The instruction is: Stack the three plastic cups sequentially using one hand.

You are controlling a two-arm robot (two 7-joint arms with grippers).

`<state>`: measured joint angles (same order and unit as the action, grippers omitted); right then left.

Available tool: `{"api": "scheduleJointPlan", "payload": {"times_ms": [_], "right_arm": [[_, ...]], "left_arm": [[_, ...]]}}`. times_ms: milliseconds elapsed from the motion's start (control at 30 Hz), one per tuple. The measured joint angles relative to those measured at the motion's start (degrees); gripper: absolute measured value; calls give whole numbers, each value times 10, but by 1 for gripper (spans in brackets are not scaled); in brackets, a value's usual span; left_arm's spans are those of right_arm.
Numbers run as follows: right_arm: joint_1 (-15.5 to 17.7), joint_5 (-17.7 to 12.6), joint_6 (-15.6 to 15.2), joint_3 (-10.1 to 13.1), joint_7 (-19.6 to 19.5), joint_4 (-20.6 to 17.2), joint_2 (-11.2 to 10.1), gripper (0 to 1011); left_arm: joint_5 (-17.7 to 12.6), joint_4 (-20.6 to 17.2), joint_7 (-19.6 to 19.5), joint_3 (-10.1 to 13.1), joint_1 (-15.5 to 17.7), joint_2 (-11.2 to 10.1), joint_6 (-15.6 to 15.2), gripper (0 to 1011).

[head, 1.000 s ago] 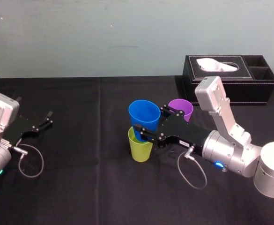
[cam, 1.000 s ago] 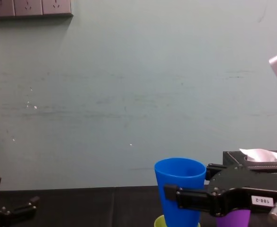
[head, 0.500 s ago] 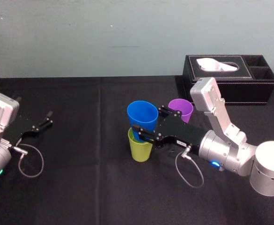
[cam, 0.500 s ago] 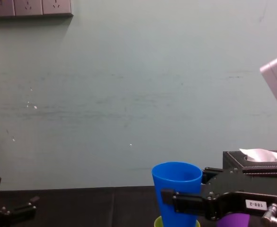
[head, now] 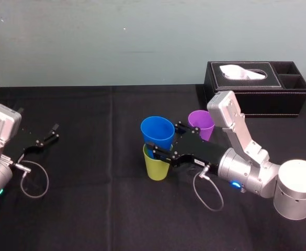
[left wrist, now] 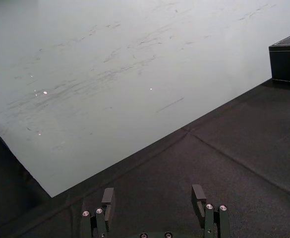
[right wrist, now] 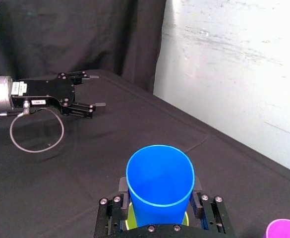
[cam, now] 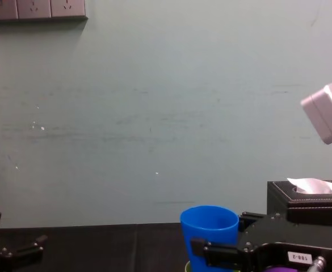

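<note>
Right gripper [head: 166, 139] pinches the blue cup [head: 157, 130] partly inside the green cup [head: 156, 167], purple cup [head: 201, 121] just behind; pressed down crooked it may topple the green cup; left gripper [head: 48, 137] idles spread, well left

left claw [left wrist: 153, 192] gapes apart over black cloth [left wrist: 234, 148], pale wall [left wrist: 110, 64] beyond.

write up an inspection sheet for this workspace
surface: black cloth table, nothing spilled
job's things: blue cup held with its base in the mouth of the yellow-green cup, not fully nested; purple cup upright behind, apart
clutter: black tissue box at the far right
grippers: right gripper, fingers shut on the blue cup; left gripper open, parked at the left
cables: left cable loop and right cable loop, each hanging above the cloth
surroundings: pale wall, wall sockets high up
</note>
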<state>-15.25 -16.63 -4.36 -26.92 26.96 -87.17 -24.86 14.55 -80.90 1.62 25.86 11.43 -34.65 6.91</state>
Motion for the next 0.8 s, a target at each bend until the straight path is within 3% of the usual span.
{"api": "scheduleJointPlan", "payload": {"times_ms": [800], "right_arm": [[3, -4, 6, 0, 8, 10, 4, 718]], "left_arm": [[0, 0, 0, 0, 0, 0, 0, 1010]]}}
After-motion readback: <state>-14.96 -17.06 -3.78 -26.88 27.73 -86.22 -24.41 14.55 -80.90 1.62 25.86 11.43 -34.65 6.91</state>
